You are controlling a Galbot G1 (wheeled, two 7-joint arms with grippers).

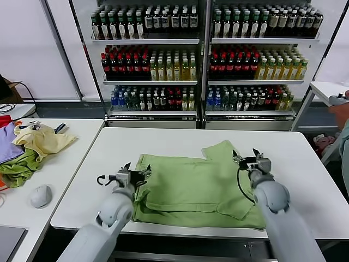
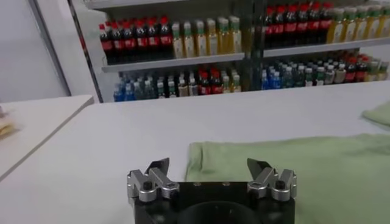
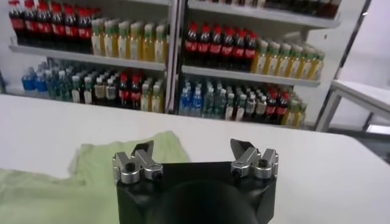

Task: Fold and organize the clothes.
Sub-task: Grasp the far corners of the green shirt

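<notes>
the light green polo shirt [image 1: 196,188] lay partly folded on the white table [image 1: 163,142], between the two claws. the left gripper [image 1: 135,176] hovered at its left edge, jaws apart and holding nothing. the right gripper [image 1: 246,160] hung over the shirt's right side, jaws also apart and empty.

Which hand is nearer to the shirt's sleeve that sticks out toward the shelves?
The right hand. It is open, just beside that sleeve of the green shirt, at its right edge. The left hand, also open, is over the shirt's opposite, left edge.
</notes>
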